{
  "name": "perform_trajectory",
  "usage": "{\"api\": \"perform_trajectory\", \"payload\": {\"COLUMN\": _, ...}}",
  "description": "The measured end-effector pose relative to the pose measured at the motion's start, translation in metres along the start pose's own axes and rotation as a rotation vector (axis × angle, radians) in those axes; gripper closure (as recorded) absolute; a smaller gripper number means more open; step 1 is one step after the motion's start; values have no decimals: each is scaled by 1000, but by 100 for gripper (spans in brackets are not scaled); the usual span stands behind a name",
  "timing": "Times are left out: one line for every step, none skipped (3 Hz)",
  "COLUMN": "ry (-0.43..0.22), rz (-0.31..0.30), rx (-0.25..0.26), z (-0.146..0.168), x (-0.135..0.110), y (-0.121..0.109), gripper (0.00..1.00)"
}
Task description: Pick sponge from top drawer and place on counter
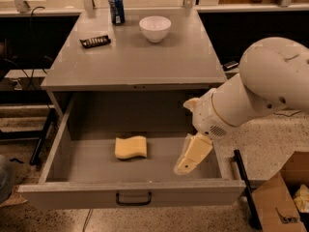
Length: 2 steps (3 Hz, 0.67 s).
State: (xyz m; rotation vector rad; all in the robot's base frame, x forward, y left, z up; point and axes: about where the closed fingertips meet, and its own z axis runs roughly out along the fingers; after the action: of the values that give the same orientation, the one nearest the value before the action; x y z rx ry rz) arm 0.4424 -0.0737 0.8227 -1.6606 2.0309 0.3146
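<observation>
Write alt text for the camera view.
A robot arm's gripper reaches into the open top drawer, beside but not touching a yellow sponge on its floor. On the counter above sit a bowl, a can and a dark bar.

You see the gripper low over the right side of the top drawer, well apart from the sponge. The white arm behind it runs off the right edge and covers much of the drawer's right wall. You cannot read the label on the can, nor tell what the dark packet is. The lower right corner cuts off the cardboard box.
</observation>
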Motion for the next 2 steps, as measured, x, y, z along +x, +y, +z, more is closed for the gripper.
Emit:
{"api": "perform_trajectory", "payload": {"ry": -32, "rz": 0, "rx": -7, "z": 19, "x": -4, "y": -8, "gripper": 0}}
{"api": "perform_trajectory", "payload": {"ry": -102, "rz": -5, "rx": -25, "z": 68, "x": -18, "y": -32, "gripper": 0}}
